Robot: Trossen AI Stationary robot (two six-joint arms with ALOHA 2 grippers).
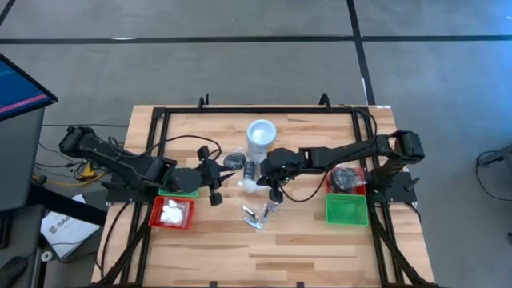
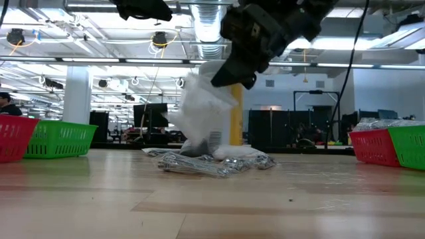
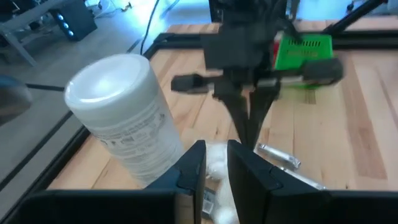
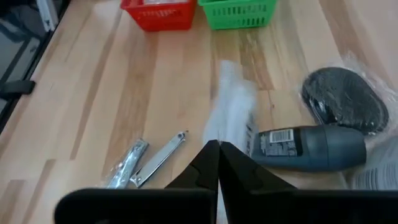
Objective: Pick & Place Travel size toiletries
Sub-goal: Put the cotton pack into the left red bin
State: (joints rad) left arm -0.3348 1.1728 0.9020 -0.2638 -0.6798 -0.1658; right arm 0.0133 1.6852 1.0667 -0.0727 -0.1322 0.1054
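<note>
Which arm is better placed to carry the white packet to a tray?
Right. Its tool is shut on the crinkly white plastic packet, lifted off the wooden table in the low view. The left tool sits beside it, holding nothing.

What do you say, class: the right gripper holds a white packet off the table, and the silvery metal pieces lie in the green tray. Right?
Not quite. The right gripper does hold the white packet off the table, but the silvery metal pieces lie on the bare table, as the high view shows.
</note>
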